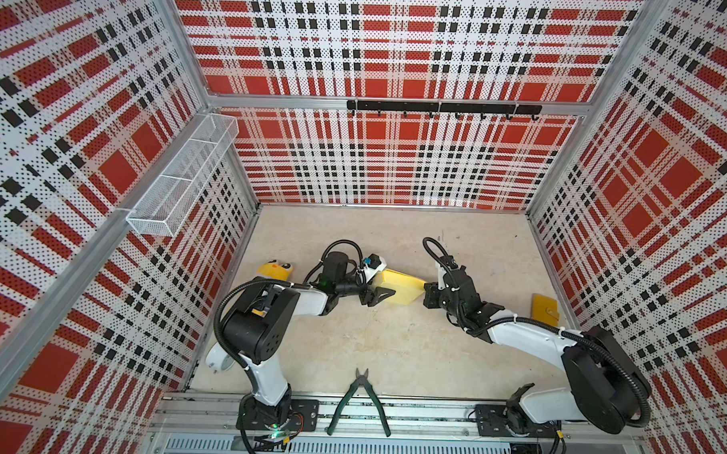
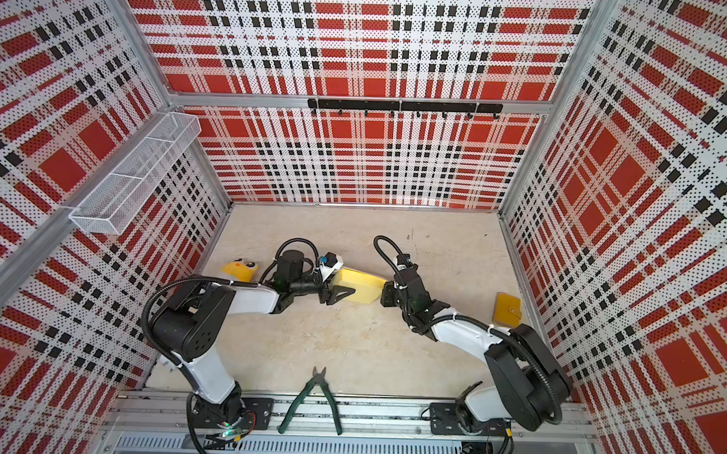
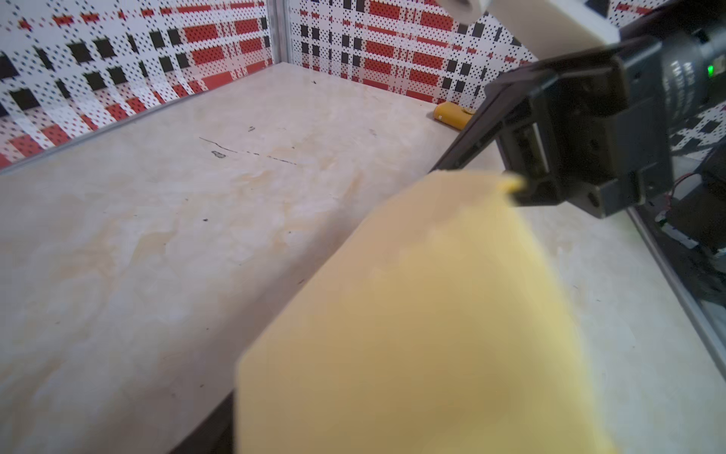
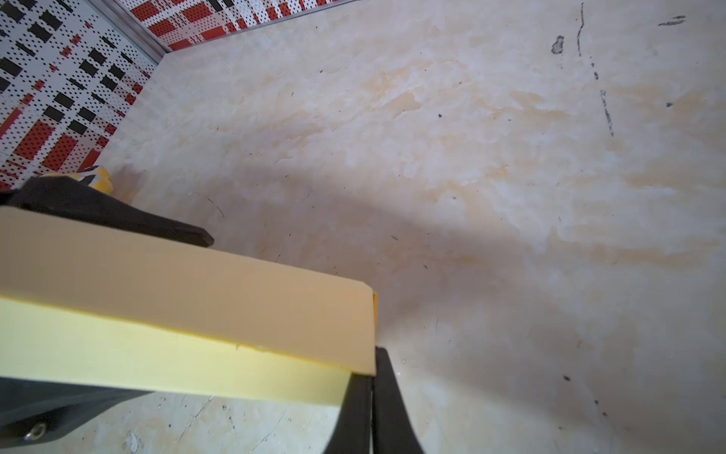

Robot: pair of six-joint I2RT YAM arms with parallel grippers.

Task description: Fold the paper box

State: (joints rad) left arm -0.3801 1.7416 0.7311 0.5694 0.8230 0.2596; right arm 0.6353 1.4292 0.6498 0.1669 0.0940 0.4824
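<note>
From my station, the pale yellow thin-cardboard paper box [image 1: 403, 285] [image 2: 361, 288] hangs just off the mottled beige tabletop [image 1: 370, 344], near its middle and slightly toward 12 o'clock. It already looks like a shallow closed box. The right wrist view [image 4: 196, 283] shows two long faces meeting along a crisp edge.

The right gripper [image 1: 427, 289] [image 2: 386, 289] is at the box's 3 o'clock end. Its black fingers [image 4: 387, 408] are pressed together on that corner, and the left wrist view shows the same pinch [image 3: 518, 188].

The left gripper [image 1: 381, 287] [image 2: 343, 284] is at the 9 o'clock end, its jaws set wide and straddling the box. I cannot tell whether they press on the card or stand just clear.

A yellow plush toy [image 1: 275, 270] lies at the table's 9 o'clock edge. A small orange-yellow flat piece [image 1: 545, 309] lies at 3 o'clock. Green-handled cutting pliers [image 1: 360, 402] lie at 6 o'clock, across the front rail.
</note>
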